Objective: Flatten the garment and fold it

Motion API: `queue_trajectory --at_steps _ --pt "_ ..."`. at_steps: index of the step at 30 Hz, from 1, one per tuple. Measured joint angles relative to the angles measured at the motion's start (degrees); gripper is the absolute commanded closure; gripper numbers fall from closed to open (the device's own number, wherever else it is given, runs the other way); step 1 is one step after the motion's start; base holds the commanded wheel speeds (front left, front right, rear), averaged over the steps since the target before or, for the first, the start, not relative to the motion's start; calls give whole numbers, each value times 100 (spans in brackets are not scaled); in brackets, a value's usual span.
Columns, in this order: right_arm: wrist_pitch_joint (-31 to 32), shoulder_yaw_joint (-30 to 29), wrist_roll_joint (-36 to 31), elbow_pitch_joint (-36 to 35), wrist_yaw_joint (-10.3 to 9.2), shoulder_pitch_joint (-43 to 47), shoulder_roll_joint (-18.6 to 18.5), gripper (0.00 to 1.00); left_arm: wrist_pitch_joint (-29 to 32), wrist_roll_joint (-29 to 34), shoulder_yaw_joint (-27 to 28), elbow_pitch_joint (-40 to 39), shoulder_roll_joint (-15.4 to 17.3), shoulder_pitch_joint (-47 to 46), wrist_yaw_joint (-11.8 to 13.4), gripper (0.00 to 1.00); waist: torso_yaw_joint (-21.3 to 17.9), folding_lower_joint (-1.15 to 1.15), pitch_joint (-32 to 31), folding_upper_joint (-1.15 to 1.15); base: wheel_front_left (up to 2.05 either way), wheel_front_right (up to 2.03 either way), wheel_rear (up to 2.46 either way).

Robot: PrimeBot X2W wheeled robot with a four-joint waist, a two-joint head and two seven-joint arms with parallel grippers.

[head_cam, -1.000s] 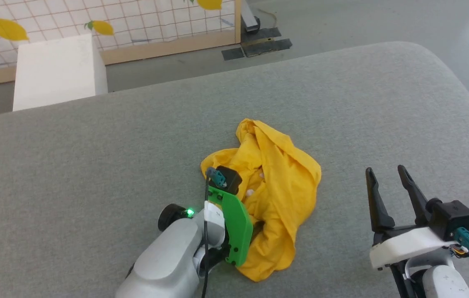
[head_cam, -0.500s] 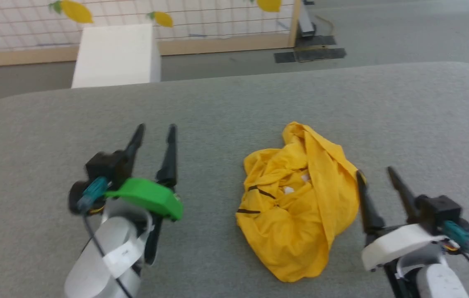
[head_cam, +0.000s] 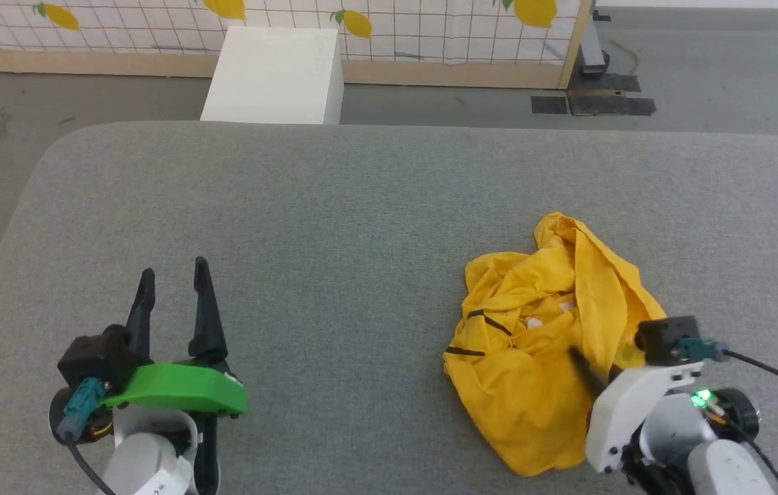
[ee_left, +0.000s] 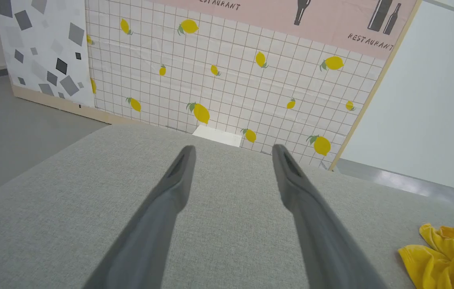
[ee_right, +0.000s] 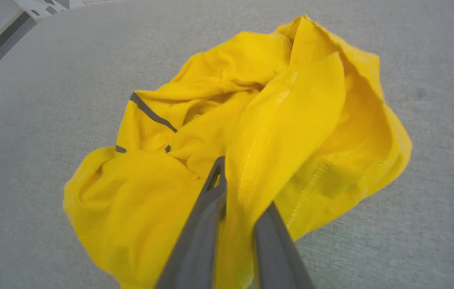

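Crumpled heap of yellow garment on the right part of the grey surface, black stripes showing among its left folds, not yet flattened. Pinched at a raised, seamed fold by the right claw, fingers drawn in on the cloth, probably to lift the heap and shake it open. Well apart on the left, left claw spread wide and holding nothing, likely waiting for a free edge. A second ago: left claw at the heap, right claw idle and open beside it; head camera swung since
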Motion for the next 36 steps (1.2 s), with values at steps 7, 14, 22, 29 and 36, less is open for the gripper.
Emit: queue_trajectory --at_steps 7,14,22,29,36 --pt "-1288 -886 41 -712 0 -15 9 100 0 197 296 -3 -177 78 -162 0 -59 0 -35 0 0 0 0" --pt "-1634 -2671 -102 -269 0 -2 -4 100 0 276 357 8 -294 127 -288 0 -124 0 -76 0 0 0 0" --pt "-610 -3392 -560 623 0 222 3 0 -1 290 404 129 -331 162 -393 0 -147 0 -164 0 0 0 0" --pt "-1612 -2910 -826 -257 0 -9 -36 0 -1 334 413 190 -350 201 -446 0 -119 0 -233 0 0 0 0" --pt "-1178 -1162 -443 -365 0 -254 -5 0 0 335 333 191 -358 207 -494 0 -9 0 -168 0 0 0 0"
